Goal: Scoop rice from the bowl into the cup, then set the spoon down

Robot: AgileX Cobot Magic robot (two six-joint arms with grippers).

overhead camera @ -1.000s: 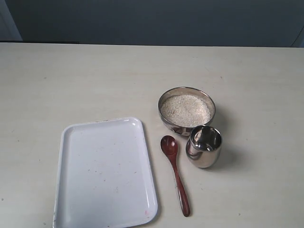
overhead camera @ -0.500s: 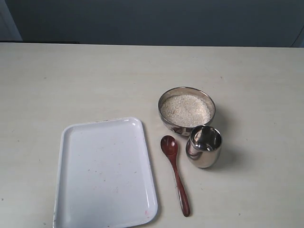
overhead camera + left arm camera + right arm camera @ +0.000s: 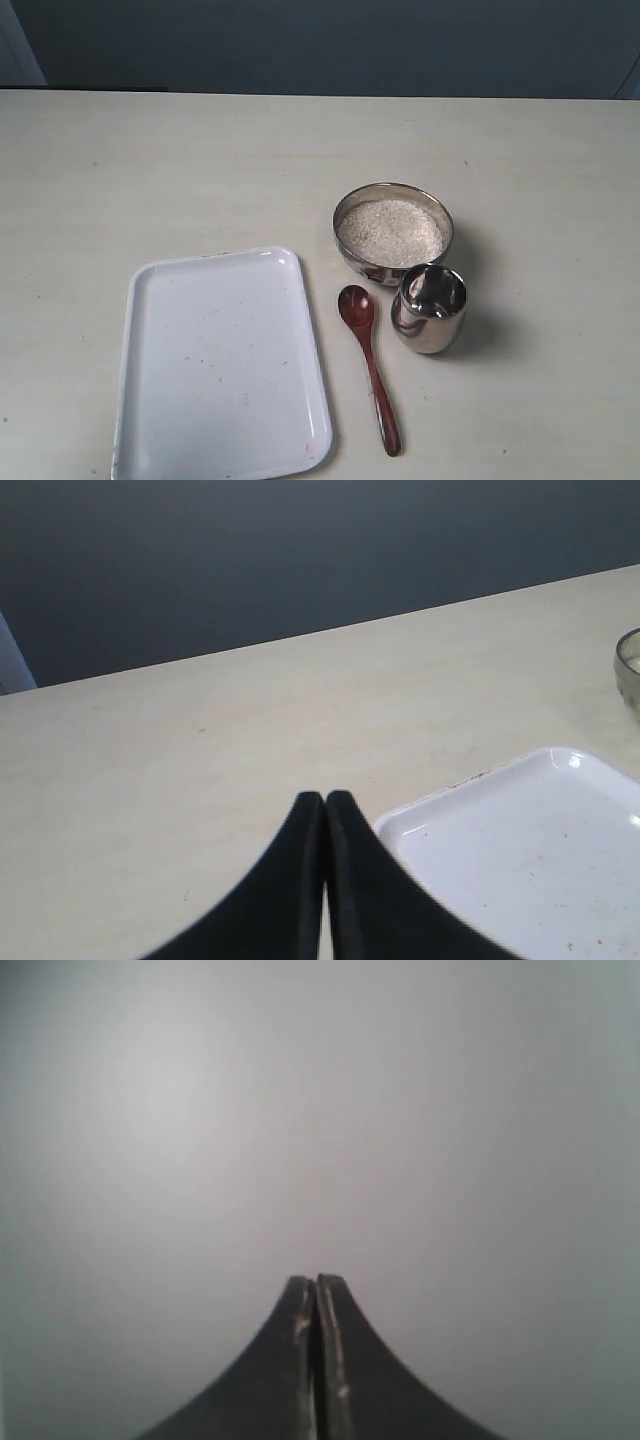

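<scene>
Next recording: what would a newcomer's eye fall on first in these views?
The shiny bowl full of white rice stands out right of centre in the exterior view, with the cup close beside it, nearer the camera. A dark spoon lies flat between the cup and a large white tray. The left gripper and the right gripper are both shut and hold nothing.

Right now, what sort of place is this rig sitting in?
Most likely a lab test bench, not a real kitchen: a pale tabletop, a plain dark backdrop behind it, and only staged props, namely a steel bowl of rice, a cup, a wooden spoon and a white tray.
</scene>
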